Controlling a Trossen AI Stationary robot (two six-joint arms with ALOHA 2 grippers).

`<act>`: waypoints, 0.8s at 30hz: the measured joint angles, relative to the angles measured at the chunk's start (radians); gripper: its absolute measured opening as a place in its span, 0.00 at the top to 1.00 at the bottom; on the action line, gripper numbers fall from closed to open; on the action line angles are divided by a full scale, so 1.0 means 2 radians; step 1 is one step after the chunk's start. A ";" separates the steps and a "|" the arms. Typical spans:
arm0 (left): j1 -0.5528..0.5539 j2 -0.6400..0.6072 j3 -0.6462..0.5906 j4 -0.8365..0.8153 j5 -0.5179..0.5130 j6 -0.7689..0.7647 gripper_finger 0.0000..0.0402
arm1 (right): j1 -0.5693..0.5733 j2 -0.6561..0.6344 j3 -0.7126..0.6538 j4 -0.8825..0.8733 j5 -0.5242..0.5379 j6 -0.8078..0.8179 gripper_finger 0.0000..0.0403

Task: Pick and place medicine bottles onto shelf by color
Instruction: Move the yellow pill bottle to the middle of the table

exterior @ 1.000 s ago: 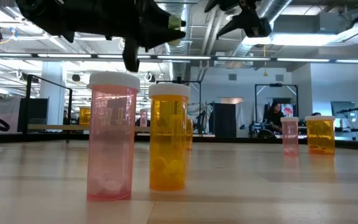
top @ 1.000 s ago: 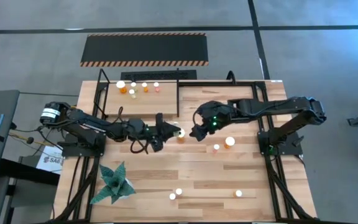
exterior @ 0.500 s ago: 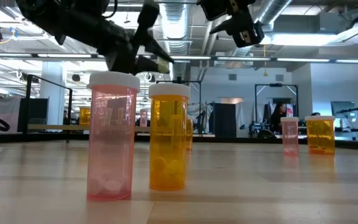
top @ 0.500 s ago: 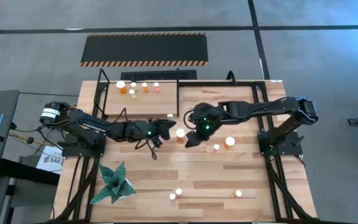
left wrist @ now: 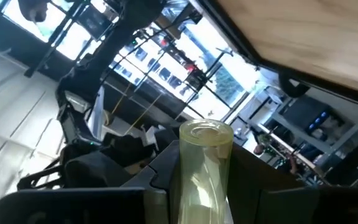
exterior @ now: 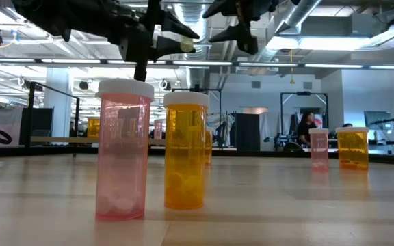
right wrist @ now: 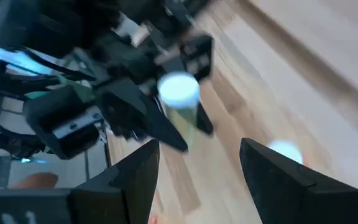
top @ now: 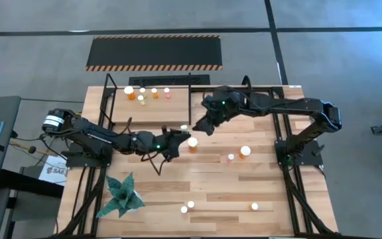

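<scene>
A pale wooden tabletop point(top: 244, 192) stands in a wide workshop hall. The left gripper point(top: 178, 139), near the middle, has its fingers clamped on a small yellowish bottle point(left wrist: 204, 168), held tilted above the surface. The right gripper point(top: 203, 124) hangs just beyond it, fingers partly spread and holding nothing. To do the handover well, the right fingers should probably straddle the bottle's body squarely before the left ones let go. Five bottles point(top: 148, 93) already stand on the shelf point(top: 178, 109) at the back-left. The near pink bottle point(exterior: 122, 150) and orange bottle point(exterior: 185, 150) each hold a few pills at the bottom.
</scene>
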 joint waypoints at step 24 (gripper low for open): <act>0.007 0.000 0.059 0.011 0.031 0.021 0.81 | -0.006 0.008 0.000 0.136 -0.027 -0.071 0.39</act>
